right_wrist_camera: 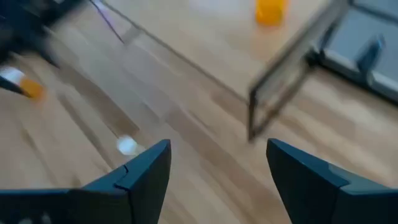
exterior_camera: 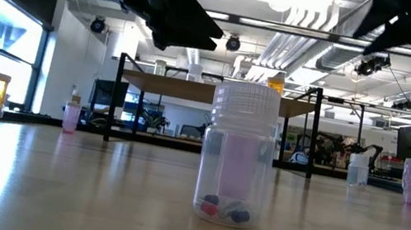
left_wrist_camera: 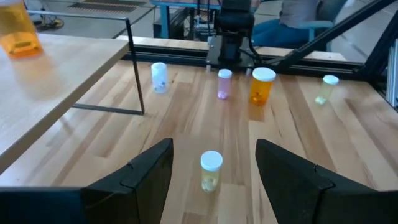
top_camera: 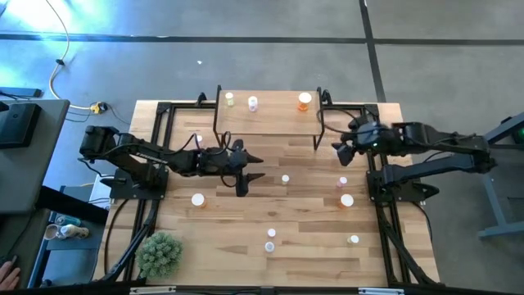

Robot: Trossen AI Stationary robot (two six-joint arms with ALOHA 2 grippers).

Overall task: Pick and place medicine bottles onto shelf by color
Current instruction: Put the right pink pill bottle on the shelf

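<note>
The shelf (top_camera: pixel 270 115) stands at the table's far middle and carries a yellow-green (top_camera: pixel 230 99), a lavender (top_camera: pixel 253 103) and an orange bottle (top_camera: pixel 304 100). More medicine bottles stand upright on the table. My left gripper (top_camera: pixel 250 168) hovers open left of centre. In its wrist view a yellow-green bottle (left_wrist_camera: pixel 211 170) stands just ahead, between the lines of the two fingers (left_wrist_camera: pixel 149 168), untouched. My right gripper (top_camera: pixel 340 152) hangs open in the air by the shelf's right legs; its wrist view (right_wrist_camera: pixel 217 144) shows nothing between its fingers.
Loose bottles stand on the table: orange (top_camera: pixel 197 199), pink (top_camera: pixel 342 182), orange (top_camera: pixel 347 200), yellow-green (top_camera: pixel 354 240), two near the front middle (top_camera: pixel 270 240). A spiky green plant (top_camera: pixel 160 252) sits at the near left corner. Black frame rails (top_camera: pixel 155 147) run along both sides.
</note>
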